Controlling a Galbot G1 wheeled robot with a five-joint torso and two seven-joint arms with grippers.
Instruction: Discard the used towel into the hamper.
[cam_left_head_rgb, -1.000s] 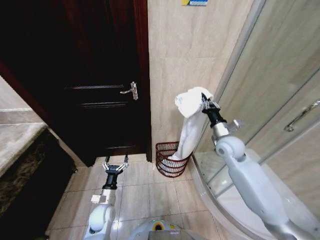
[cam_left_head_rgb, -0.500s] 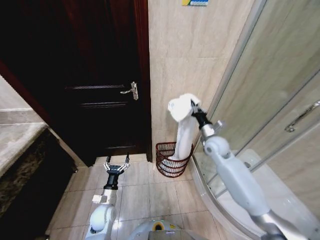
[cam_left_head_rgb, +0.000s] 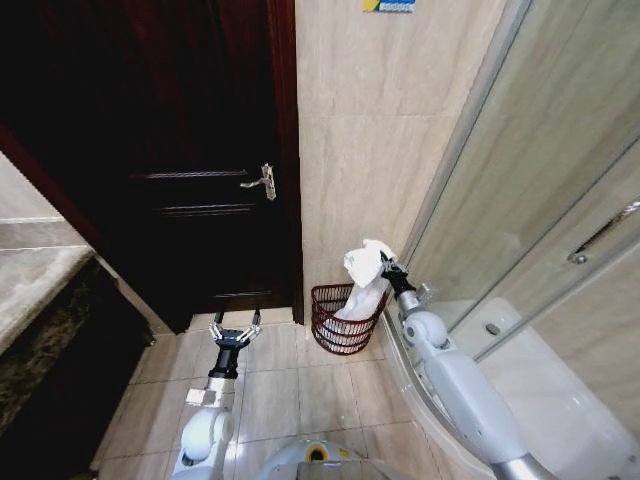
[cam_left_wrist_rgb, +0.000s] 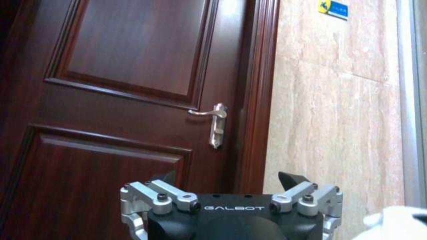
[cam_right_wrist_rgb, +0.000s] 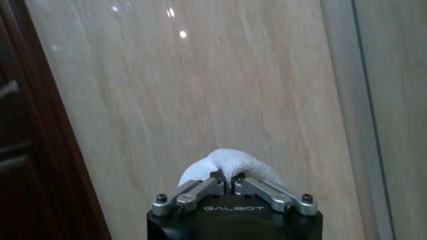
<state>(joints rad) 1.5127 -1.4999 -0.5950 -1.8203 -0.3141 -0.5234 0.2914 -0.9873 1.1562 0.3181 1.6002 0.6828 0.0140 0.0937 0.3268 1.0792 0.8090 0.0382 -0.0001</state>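
Head view shows the right gripper (cam_left_head_rgb: 385, 267) clenched on the bunched top of the white cloth towel (cam_left_head_rgb: 364, 282), well above the rim of the hamper (cam_left_head_rgb: 343, 320), a small reddish-brown half-round wire basket. The long axis of the towel runs steeply downward, leaning a little toward the robot's left; its upper end is in the gripper and its lower end lies inside the hamper. The hamper stands on the beige floor tiles (cam_left_head_rgb: 290, 385), with its flat back against the beige tiled wall (cam_left_head_rgb: 370, 150), between the dark wooden door (cam_left_head_rgb: 190, 150) and the glass shower enclosure (cam_left_head_rgb: 540, 180).

The left gripper (cam_left_head_rgb: 234, 334) is held well above the floor in front of the door, its fingers spread apart and holding nothing.

Right wrist view shows the two fingers closed together on a white fold of the towel (cam_right_wrist_rgb: 227, 162), with the wall behind. Left wrist view shows the door with its silver lever handle (cam_left_wrist_rgb: 212, 120), and a white corner of the towel (cam_left_wrist_rgb: 395, 222) at the picture's edge.
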